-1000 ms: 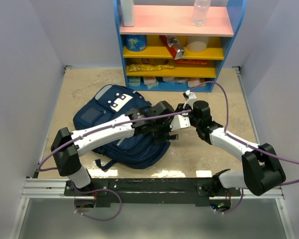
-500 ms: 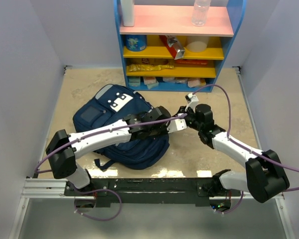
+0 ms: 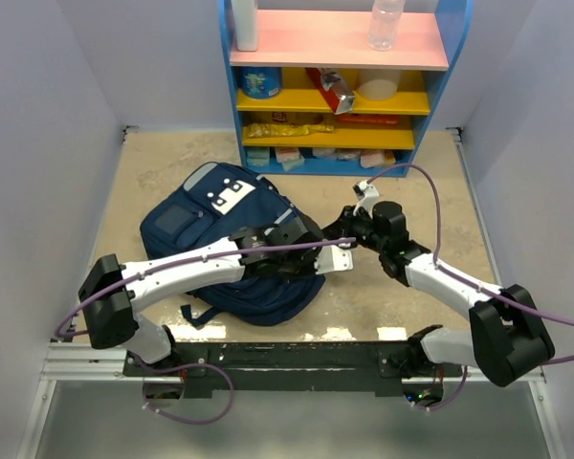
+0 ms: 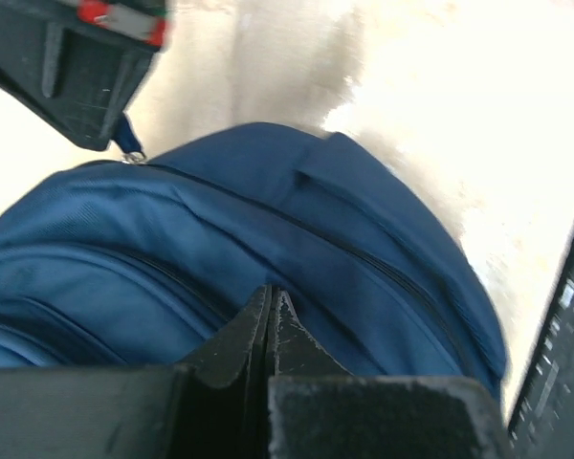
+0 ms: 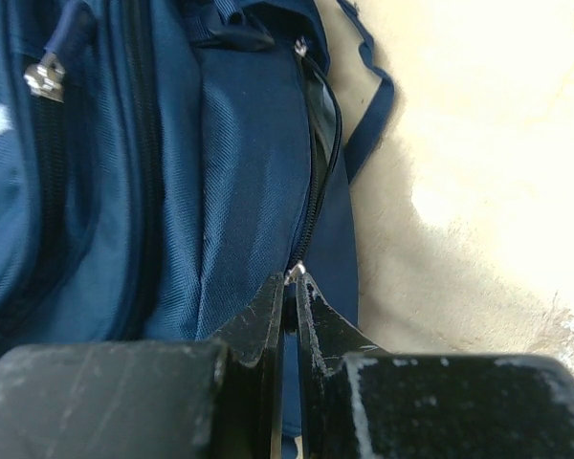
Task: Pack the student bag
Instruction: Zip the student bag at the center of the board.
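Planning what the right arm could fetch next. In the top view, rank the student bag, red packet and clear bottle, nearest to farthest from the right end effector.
1. The student bag: touching the right end effector, on its left.
2. The red packet: on the yellow shelf, beyond it.
3. The clear bottle: on the pink top shelf, farthest back.

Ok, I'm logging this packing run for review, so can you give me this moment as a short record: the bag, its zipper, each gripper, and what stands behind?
bag: student bag, navy, lying on the table
zipper: appears parted above the zipper pull in the right wrist view
left gripper: shut, tips against the bag's blue fabric; whether any fabric is pinched cannot be told
right gripper: shut on the zipper pull
arms: both reach to the bag's right side
background: shelf unit at the far edge, a bottle on top
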`<state>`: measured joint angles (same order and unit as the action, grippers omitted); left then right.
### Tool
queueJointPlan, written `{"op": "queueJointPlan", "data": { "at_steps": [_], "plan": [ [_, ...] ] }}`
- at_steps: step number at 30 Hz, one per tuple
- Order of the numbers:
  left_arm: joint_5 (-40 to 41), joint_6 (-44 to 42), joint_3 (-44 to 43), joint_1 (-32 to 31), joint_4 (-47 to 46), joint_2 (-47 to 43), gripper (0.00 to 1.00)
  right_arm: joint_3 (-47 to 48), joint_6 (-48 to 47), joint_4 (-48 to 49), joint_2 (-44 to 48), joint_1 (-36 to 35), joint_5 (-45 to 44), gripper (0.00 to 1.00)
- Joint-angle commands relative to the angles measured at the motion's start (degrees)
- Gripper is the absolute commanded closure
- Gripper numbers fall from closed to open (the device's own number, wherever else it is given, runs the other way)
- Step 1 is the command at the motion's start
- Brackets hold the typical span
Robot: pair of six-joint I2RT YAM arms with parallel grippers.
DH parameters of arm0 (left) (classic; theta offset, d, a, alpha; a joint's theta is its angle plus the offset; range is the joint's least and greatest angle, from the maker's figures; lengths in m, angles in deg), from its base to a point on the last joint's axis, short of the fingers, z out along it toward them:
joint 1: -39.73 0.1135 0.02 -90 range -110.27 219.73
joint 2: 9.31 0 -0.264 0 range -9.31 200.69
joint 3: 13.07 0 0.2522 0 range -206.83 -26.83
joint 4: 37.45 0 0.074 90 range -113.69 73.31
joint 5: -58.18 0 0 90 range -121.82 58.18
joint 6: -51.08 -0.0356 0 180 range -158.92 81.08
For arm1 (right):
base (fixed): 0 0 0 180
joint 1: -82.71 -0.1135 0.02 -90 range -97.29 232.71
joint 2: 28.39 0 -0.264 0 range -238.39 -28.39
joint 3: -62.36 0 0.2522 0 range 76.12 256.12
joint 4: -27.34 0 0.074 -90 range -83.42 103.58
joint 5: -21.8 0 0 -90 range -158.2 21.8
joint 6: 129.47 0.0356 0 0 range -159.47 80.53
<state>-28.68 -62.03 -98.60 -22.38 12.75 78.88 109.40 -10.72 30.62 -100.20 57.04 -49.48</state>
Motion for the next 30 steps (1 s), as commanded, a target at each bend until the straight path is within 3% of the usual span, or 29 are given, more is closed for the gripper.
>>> {"op": "queueJointPlan", "data": {
  "at_steps": [1,2,3,8,16,17,20,21,23,30],
  "plan": [
    [0.99,-1.58,0.40,-2.05,3.37,-3.63,0.93,1.35,0.51,2.12,-1.05,-0.52,-0.18,1.00],
    [2.21,-0.63,0.14,-2.05,3.11,-3.54,0.63,1.44,0.51,2.12,-0.88,-0.78,0.09,1.00],
    [4.66,-0.09,0.05,-2.05,2.67,-3.20,0.01,1.44,0.51,2.04,-0.53,-0.87,-0.09,1.00],
    [9.16,4.21,-0.13,-1.44,-0.06,-1.17,0.00,1.26,0.51,1.33,0.97,-1.31,-0.53,1.00],
    [11.63,2.73,2.59,0.93,-1.47,-0.64,0.00,1.70,0.34,0.80,2.38,-1.49,-0.18,1.00],
    [11.72,2.29,3.90,0.93,-1.73,-0.90,0.00,1.70,0.34,0.89,2.46,-1.49,-0.09,1.00],
    [11.02,0.18,6.10,0.94,-2.87,-1.87,0.25,1.44,0.51,1.24,2.73,-2.01,-0.09,1.00],
    [10.75,-0.09,6.46,0.93,-2.96,-2.31,0.52,1.44,0.69,1.33,2.73,-2.10,-0.17,1.00],
    [10.75,-0.62,7.34,0.85,-3.05,-2.40,0.97,1.18,0.86,1.42,2.82,-2.19,-0.18,1.00],
    [9.70,-0.88,7.87,0.67,-2.44,-3.54,1.00,2.23,0.52,-0.33,2.29,-2.37,-0.53,1.00]
  ]
}}
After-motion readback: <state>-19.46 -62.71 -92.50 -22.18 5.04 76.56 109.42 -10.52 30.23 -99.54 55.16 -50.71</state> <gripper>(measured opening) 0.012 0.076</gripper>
